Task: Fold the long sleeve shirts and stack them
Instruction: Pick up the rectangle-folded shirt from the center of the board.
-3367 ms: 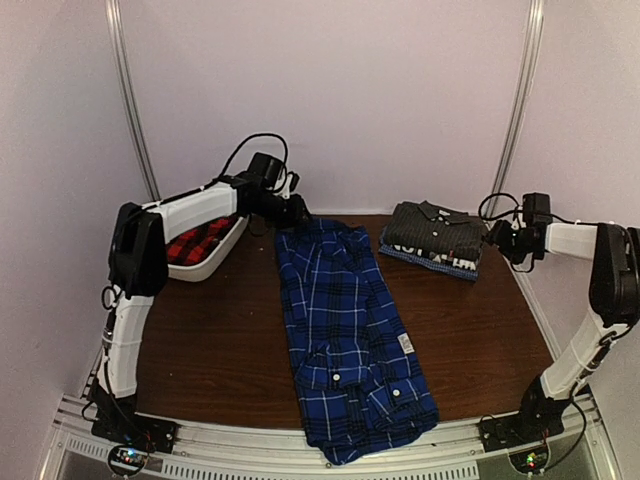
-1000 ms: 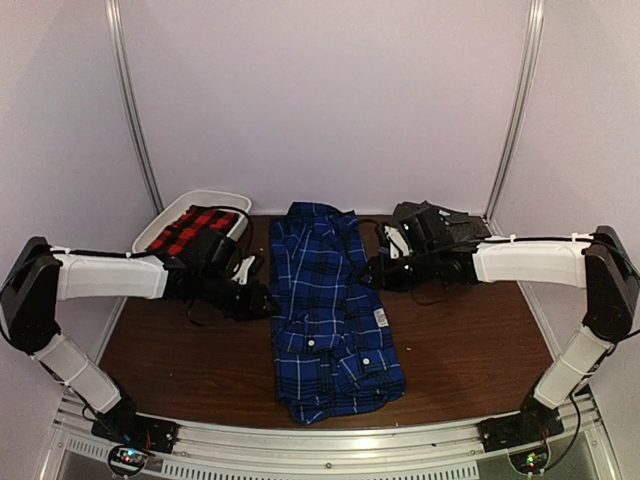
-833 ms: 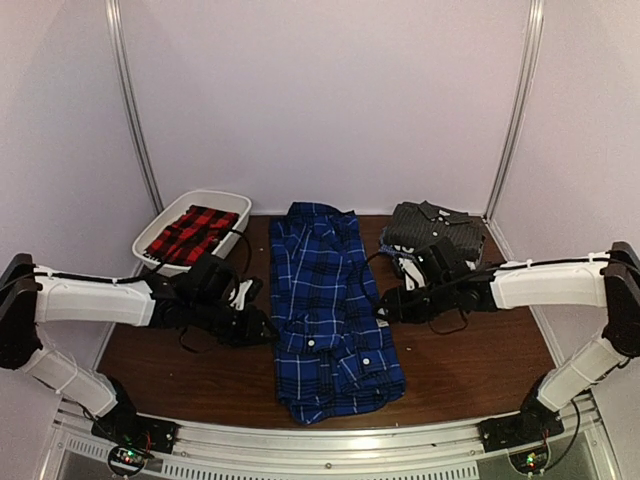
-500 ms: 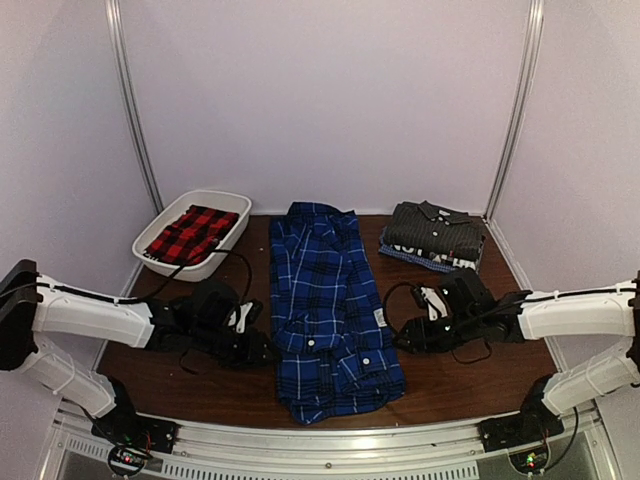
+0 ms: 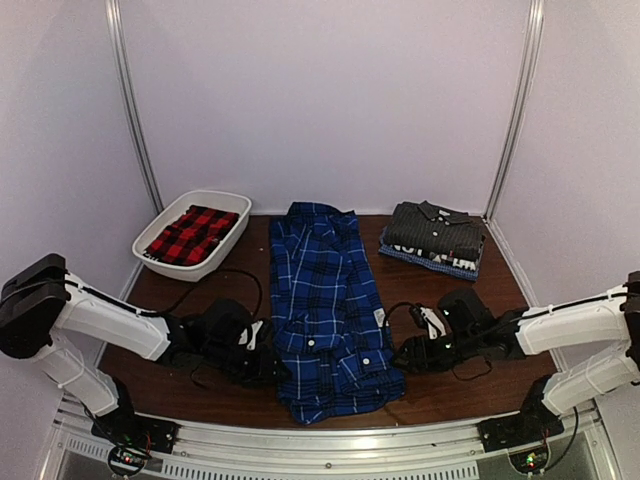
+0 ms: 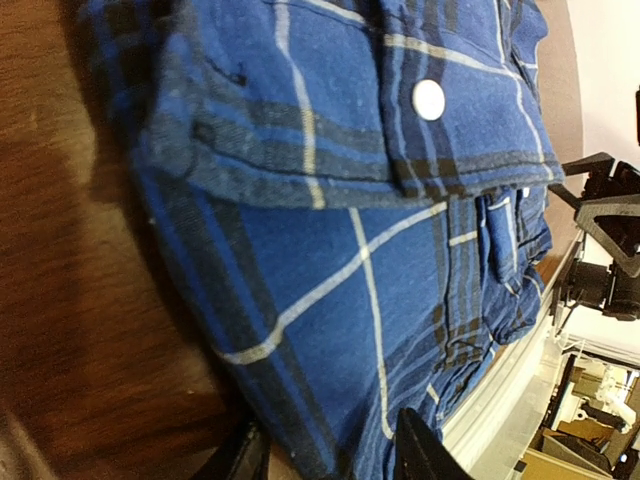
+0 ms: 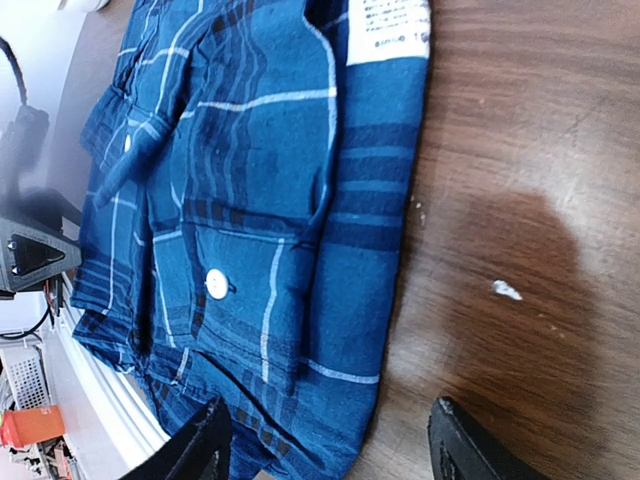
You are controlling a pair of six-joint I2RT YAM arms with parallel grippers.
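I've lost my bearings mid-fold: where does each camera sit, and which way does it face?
Top external: above, behind the bases, facing the back wall; both arms show.
Left wrist: on left hand, facing right over blue plaid shirt; fingertips show.
Right wrist: on right hand, facing left; fingertips show.
Shared: all see the shirt.

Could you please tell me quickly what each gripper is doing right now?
Left gripper: open around the blue shirt's edge.
Right gripper: open, holding nothing.

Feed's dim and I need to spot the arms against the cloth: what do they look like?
Left arm and right arm: white tubular shells, black joints. Left pincer and right pincer are black. Thin black cables loop near each wrist.
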